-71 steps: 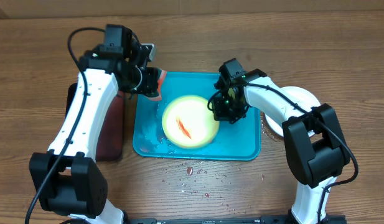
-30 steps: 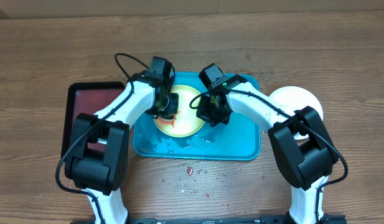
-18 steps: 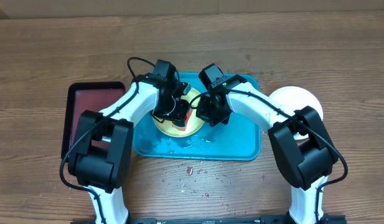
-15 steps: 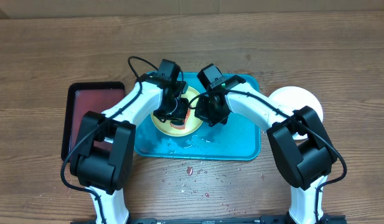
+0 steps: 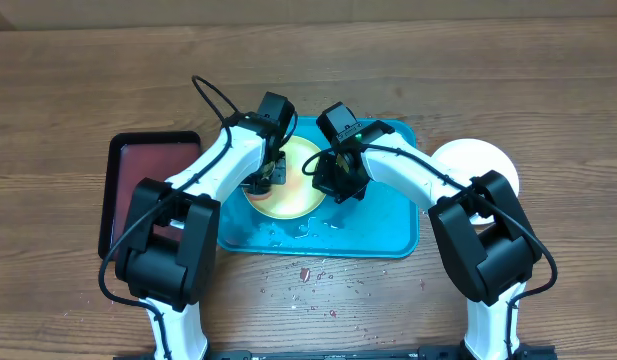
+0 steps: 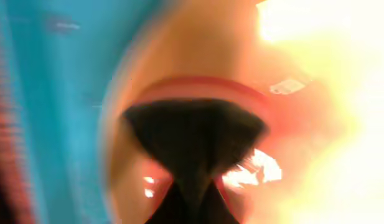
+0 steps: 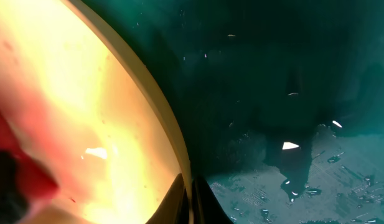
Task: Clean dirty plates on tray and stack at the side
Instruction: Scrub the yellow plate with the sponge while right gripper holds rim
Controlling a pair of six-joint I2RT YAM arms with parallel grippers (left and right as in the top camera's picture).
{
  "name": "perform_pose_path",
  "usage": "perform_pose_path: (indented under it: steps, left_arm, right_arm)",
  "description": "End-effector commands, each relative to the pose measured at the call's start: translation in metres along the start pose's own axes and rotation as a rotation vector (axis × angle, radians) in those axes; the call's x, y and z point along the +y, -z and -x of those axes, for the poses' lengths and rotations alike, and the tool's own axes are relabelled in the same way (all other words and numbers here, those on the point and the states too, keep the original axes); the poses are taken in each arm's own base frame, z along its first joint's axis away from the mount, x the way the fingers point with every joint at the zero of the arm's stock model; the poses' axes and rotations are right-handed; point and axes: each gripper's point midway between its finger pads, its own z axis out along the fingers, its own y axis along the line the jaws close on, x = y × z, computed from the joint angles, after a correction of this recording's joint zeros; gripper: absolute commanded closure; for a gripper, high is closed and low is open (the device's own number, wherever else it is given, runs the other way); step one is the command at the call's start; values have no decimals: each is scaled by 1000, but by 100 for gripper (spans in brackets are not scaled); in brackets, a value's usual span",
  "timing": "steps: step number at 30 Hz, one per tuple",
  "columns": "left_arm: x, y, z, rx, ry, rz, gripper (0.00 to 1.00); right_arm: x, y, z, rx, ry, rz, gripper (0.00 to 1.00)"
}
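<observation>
Resting at frame centre, the yellow-green plate (image 5: pixel 300 197) lies in the turquoise tray (image 5: pixel 383 228). The right claw (image 5: pixel 329 186) pinches the plate's right rim, fingers almost together. The left claw (image 5: pixel 269 177) sits over the plate's left part; its fingers are shut. A white plate (image 5: pixel 476 155) lies on the desk (image 5: pixel 508 70) at far right.
</observation>
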Motion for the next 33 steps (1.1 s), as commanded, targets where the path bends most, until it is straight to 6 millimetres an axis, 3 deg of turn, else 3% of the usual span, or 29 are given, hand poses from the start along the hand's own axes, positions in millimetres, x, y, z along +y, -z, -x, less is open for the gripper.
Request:
perform_pose_path:
  steps: [1,4,7,14,17,21,24,26,29,33]
  left_arm:
    - [-67,7,-34,127,-296,-388,96]
    - [-85,17,-47,148,-398,-514,96]
    - [-86,15,-39,117,-398,-498,96]
    - [-67,5,29,-126,-228,-332,96]
    - [-56,4,52,-218,-209,-249,96]
    - [-7,1,65,-272,-37,22,96]
    - [26,2,54,-248,59,192,96]
    - [29,-1,39,-181,47,203,96]
    - [20,-6,9,-42,-19,135,96]
    - [-24,-4,-33,141,-232,-141,96]
  right_arm:
    - [-12,-8,2,-8,-7,-54,96]
    - [-12,-8,2,-8,-7,-54,96]
    - [-12,-8,2,-7,-7,-54,96]
    - [-13,-8,1,-1,-7,-56,96]
    - [-13,-8,1,0,-8,-57,96]
    - [-13,-8,1,0,-8,-58,96]
    - [-13,-8,1,0,-8,-57,96]
    - [-13,-8,1,0,-8,-57,96]
    - [-12,-8,1,-2,-7,-55,96]
    - [-12,-8,1,-2,-7,-55,96]
